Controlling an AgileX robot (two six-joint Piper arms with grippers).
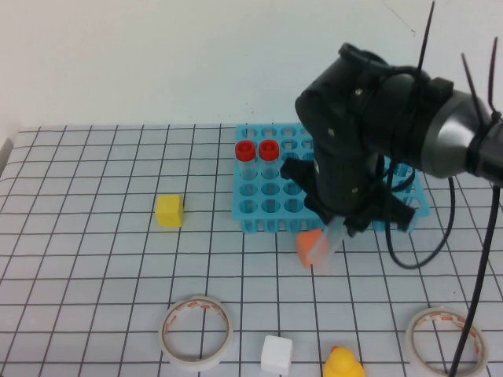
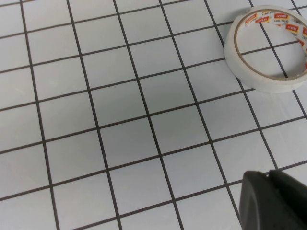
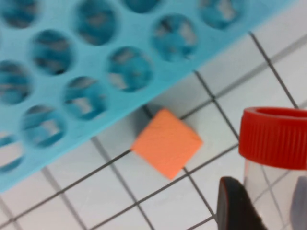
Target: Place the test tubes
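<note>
Open table: the whole far-left stretch, and the band between rack (image 1: pixel 259 226) and the near row.
Blocking: yellow cube (image 1: pixel 169 210) left of rack; orange cube (image 1: pixel 305 243) just beside rack's near edge, right gripper (image 1: pixel 334 232) with test tube (image 1: pixel 324 250) low over it.
Near row: left tape roll (image 1: pixel 167 338), white cube (image 1: pixel 277 355), duck (image 1: pixel 343 364), right tape roll (image 1: pixel 414 338).

The test tube (image 3: pixel 271 191) is clear plastic with a ribbed red cap (image 3: pixel 273 139); the rack (image 3: pixel 91 60) is smooth blue plastic, the orange cube (image 3: pixel 167 143) matt.
</note>
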